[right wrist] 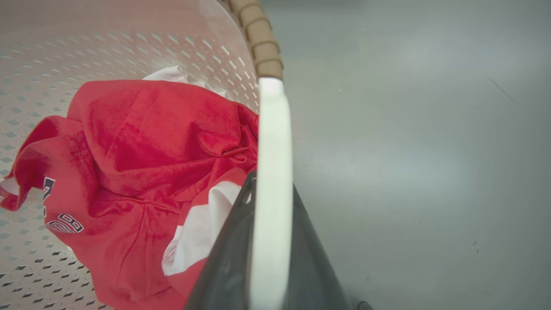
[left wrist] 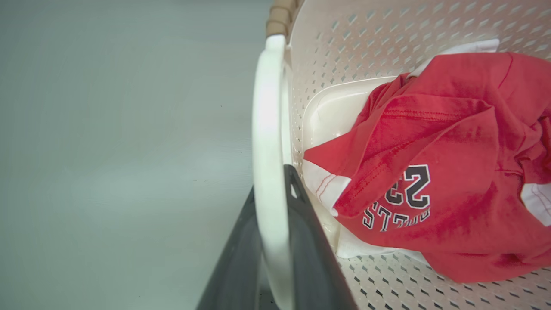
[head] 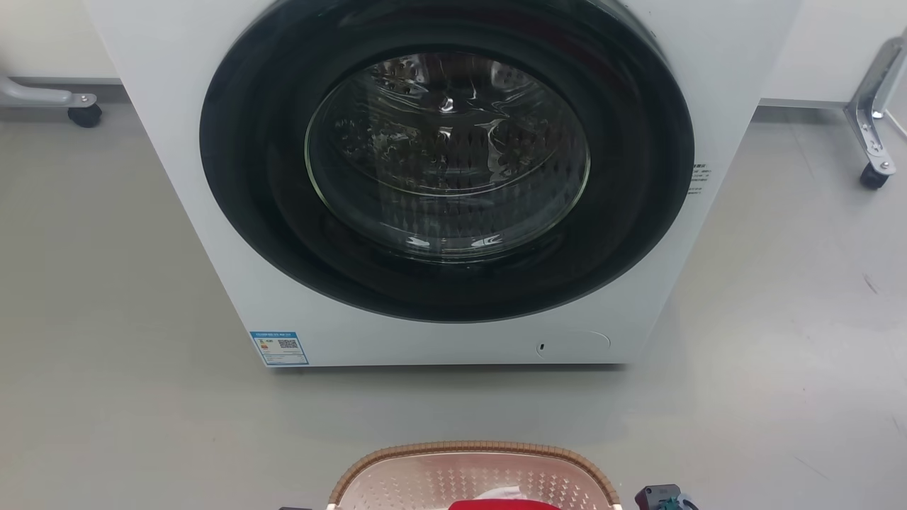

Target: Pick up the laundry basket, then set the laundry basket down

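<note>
Head: laundry basket (head: 473, 453) is showing low-centre, just before washer (head: 340, 340).
L wrist: left gripper (left wrist: 273, 181) fingers are clamping its left handle (left wrist: 269, 129); red shirt (left wrist: 430, 150) is lying inside.
R wrist: right gripper (right wrist: 272, 183) fingers are clamping right handle (right wrist: 273, 150).
You're likely past pickup; next needs a level two-arm set-down.

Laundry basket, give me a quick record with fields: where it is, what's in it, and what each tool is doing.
position: laundry basket in front of the washer, over the grey floor; resting or lifted, cannot tell
contents: red shirt with dark lettering, white cloth with it
left tool: closed on the left handle, a finger each side
right tool: closed on the right handle, a finger each side
washer door: shut
</note>
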You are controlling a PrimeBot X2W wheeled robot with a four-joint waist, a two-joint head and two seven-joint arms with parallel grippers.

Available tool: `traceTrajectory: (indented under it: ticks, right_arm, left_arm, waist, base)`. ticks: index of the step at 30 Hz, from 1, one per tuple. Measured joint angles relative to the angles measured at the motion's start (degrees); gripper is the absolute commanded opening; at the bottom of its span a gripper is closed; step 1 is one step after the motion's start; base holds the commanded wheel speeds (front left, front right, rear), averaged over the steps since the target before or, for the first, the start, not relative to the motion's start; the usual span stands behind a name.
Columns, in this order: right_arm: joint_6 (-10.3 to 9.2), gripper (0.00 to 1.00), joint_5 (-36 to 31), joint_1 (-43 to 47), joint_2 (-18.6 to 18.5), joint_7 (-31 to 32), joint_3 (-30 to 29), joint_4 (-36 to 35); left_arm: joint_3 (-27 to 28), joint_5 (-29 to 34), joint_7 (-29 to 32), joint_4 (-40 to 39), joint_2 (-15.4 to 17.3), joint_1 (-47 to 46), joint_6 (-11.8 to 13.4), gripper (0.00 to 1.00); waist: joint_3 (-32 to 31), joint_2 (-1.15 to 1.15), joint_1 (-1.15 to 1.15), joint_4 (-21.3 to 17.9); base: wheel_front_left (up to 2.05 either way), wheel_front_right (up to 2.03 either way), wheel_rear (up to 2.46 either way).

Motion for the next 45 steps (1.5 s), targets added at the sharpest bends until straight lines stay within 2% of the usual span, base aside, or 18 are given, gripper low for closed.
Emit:
traceTrajectory:
  ticks: [26, 45]
  right_arm:
    - [0.0, 0.0, 2.4, -1.6, 0.0, -1.0, 2.2, 0.5]
    - [0.0, 0.0, 1.3, -16.4, -0.5, -3.0, 2.2, 2.3]
  left_arm:
    - [-0.5, -0.5, -0.1, -0.1, 0.1, -1.0, 0.1, 0.0]
    - [-0.3, 0.0, -0.9, -0.9, 0.7, -14.2, 0.5, 0.0]
  waist:
    - [2.2, 0.0, 0.0, -0.5]
    - [12.0, 0.0, 0.01, -0.9]
  base:
    - [0.0, 0.0, 0.0]
    - [0.0, 0.0, 0.0]
